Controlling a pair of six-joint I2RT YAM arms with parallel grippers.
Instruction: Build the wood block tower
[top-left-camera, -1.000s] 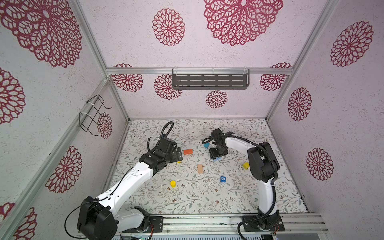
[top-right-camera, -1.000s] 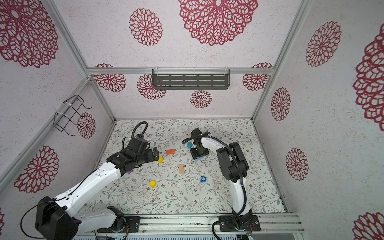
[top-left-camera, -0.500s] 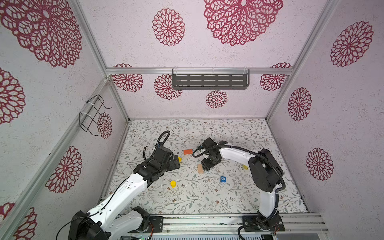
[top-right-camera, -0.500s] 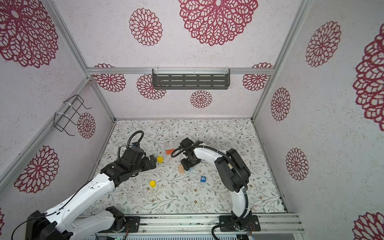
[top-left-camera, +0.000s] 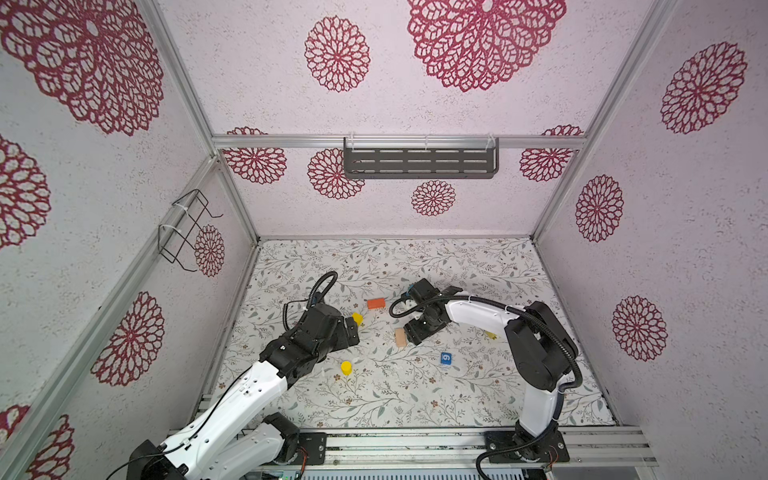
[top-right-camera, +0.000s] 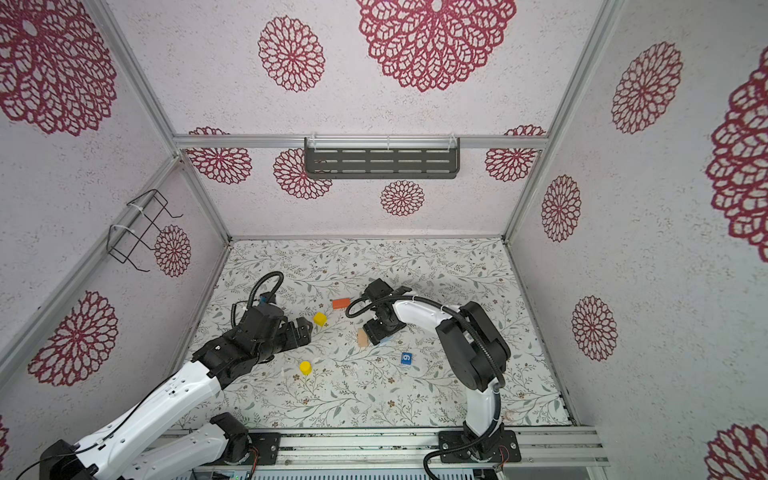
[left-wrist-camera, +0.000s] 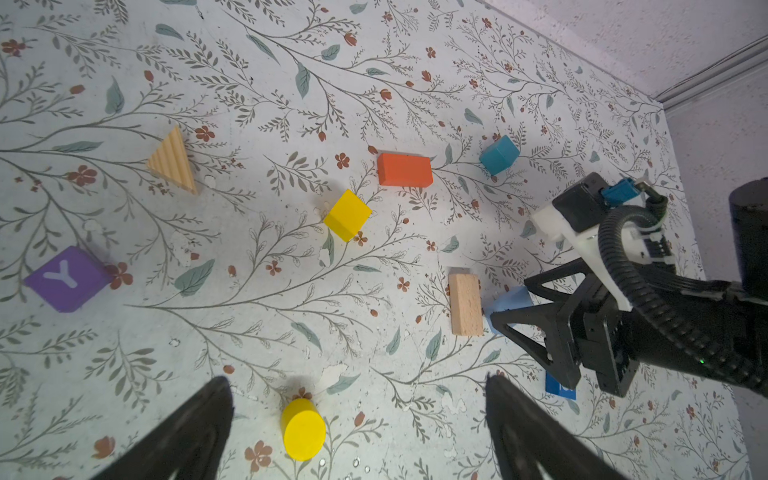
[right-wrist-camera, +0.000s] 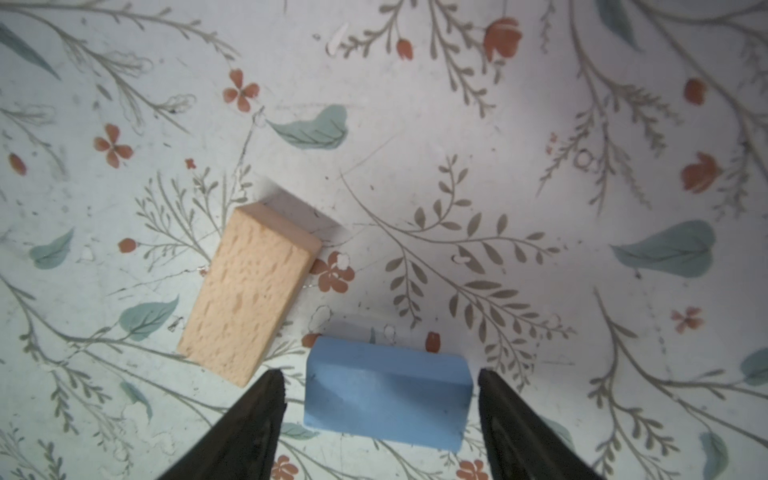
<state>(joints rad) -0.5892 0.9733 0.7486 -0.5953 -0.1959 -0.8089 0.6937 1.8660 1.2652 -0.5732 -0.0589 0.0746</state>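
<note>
You get bright, even light, a soft shadow just beside the tan brick, and slightly soft close-up focus.

Light blue brick: flat on floral bench, between the jaws.
Right gripper: jaws parted, seemingly clear of it.
Tan brick: just beside, angled.
</note>
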